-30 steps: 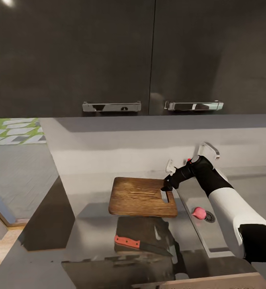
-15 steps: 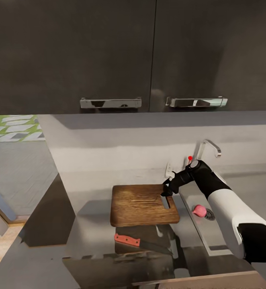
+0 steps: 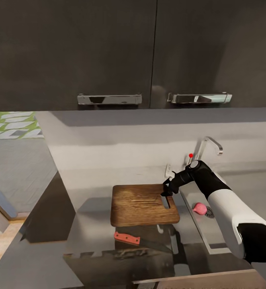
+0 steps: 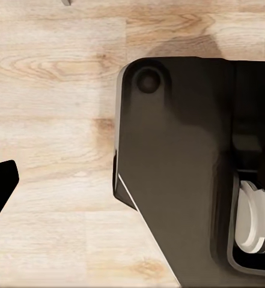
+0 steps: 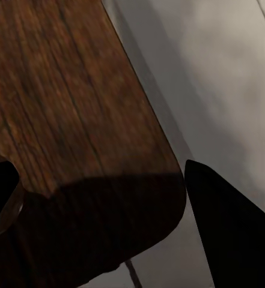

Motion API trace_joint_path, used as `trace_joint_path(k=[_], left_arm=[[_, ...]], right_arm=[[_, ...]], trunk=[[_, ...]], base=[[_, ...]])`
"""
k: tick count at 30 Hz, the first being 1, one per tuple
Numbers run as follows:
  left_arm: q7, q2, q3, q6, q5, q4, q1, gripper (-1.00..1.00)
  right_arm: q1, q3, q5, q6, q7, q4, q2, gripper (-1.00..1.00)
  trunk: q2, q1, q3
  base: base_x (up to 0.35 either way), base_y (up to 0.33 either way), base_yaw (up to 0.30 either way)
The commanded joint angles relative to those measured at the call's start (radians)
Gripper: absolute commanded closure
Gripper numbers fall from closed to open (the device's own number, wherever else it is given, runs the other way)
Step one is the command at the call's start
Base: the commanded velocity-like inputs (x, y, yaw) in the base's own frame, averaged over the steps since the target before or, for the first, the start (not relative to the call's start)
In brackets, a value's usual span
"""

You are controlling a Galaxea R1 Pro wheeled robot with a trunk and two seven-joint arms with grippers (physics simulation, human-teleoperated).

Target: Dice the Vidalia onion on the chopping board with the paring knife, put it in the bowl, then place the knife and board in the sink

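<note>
- Right hand (image 3: 165,192) hangs at the handle-slot end of the chopping board (image 3: 143,204), fingers gripping the board; the right wrist view shows one dark fingertip (image 5: 228,231) beyond the board's (image 5: 78,150) rounded corner and another in the handle slot.
- Left hand: a single black fingertip (image 4: 0,189) shows over the pale wood floor (image 4: 54,120); whether that hand is open or closed cannot be told.
- Paring knife (image 3: 139,241) lies on the grey surface (image 3: 89,237) just in front of the board, orange-red handle to the left.
- Vidalia onion (image 3: 199,208) rests in the sink (image 3: 197,228) beside the drain, right of the board, left of the white forearm.
- Chrome tap (image 3: 207,149) with a red dot rises behind the sink; dark wall cabinets (image 3: 109,52) hang above.
</note>
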Motion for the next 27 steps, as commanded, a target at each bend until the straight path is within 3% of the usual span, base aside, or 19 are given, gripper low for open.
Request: trace_joint_path(k=[1,27], left_arm=[[0.000,0.000,0.001,-0.001,0.002,-0.001,0.000,-1.00],[0.000,0.000,0.000,-0.001,0.003,0.000,0.000,-1.00]], right_arm=[[-0.001,0.004,-0.003,0.013,-0.001,-0.002,-0.001,1.00],[-0.001,0.004,-0.003,0.014,-0.045,-0.001,-0.001,1.00]], trunk=[[-0.002,0.001,-0.004],[-0.002,0.001,-0.046]], base=[[0.000,0.000,0.000],[0.010,0.000,0.000]])
